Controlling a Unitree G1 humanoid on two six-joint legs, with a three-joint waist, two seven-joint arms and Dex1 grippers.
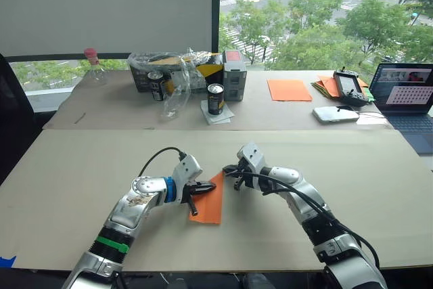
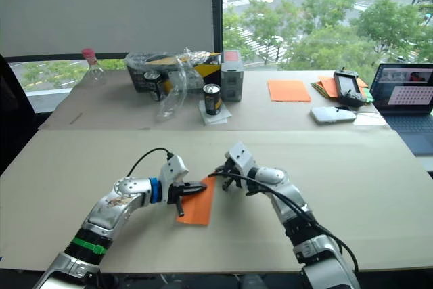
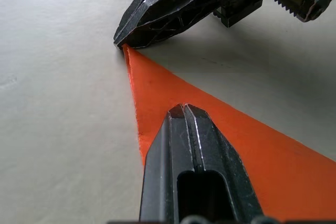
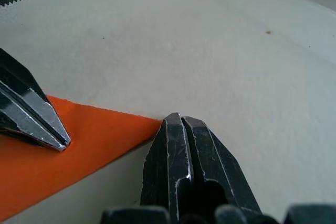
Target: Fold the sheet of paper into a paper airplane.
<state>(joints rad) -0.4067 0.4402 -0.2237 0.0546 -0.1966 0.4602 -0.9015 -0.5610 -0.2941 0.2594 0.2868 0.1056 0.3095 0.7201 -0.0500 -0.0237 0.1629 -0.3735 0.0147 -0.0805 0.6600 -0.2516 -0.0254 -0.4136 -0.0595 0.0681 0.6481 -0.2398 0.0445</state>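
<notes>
Both grippers meet at the paper, a narrow orange wedge running near-to-far on the table between them: left gripper pressed closed on its middle, right gripper closed at its far tip, each equally close.

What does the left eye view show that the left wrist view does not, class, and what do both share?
Left eye alone: two cans, a laptop, the flat orange sheet at the back. Left wrist, closer up: the paper's pointed corner beside the right pincer tip, the shut left pincer resting on the paper. Both: the sheet of paper, both pincers, the table.
</notes>
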